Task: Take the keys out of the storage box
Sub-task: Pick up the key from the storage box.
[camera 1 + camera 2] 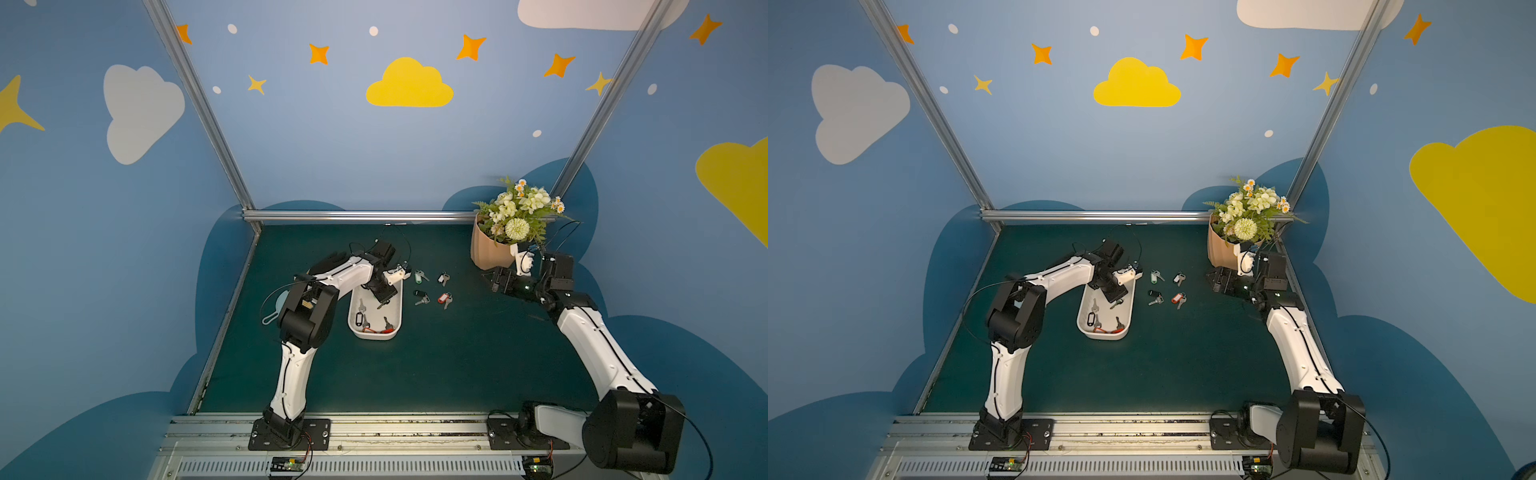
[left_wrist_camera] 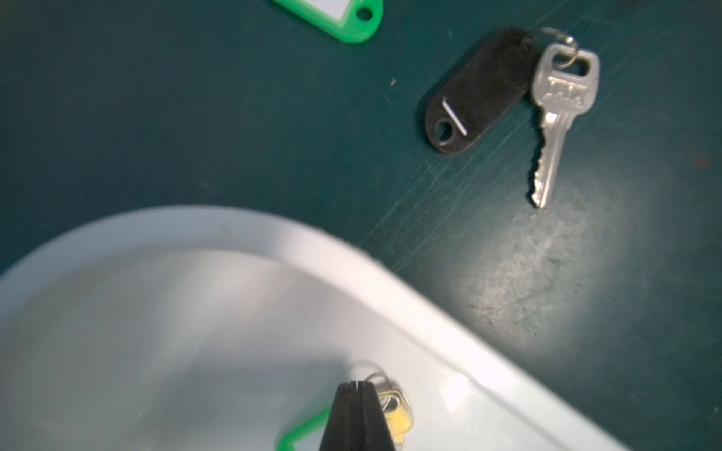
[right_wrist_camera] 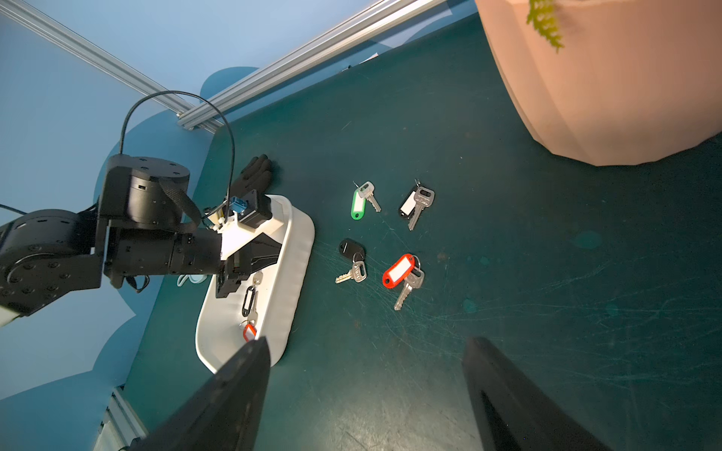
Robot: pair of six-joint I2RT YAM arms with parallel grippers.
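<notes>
The white storage box (image 1: 374,337) (image 1: 1105,336) lies left of the mat's centre. My left gripper (image 1: 384,297) (image 2: 357,386) reaches down into its far end, jaws shut on a brass key (image 2: 396,416) ringed to a green tag (image 2: 301,431). More keys lie in the box: one with a black-rimmed tag (image 1: 359,319) (image 3: 249,300) and red-tagged ones (image 1: 376,331). Several keys lie on the mat right of the box, with green (image 1: 419,276), whitish (image 1: 443,278), black (image 1: 420,297) (image 2: 474,91) and red (image 1: 444,299) (image 3: 398,271) tags. My right gripper (image 1: 492,280) (image 3: 369,341) hovers open and empty beyond them.
A ribbed peach flower pot (image 1: 490,251) (image 3: 609,90) with flowers stands at the back right, close behind my right wrist. A black glove (image 3: 254,175) lies behind the box. A pale blue object (image 1: 276,309) sits under my left arm. An aluminium rail (image 1: 357,216) bounds the back.
</notes>
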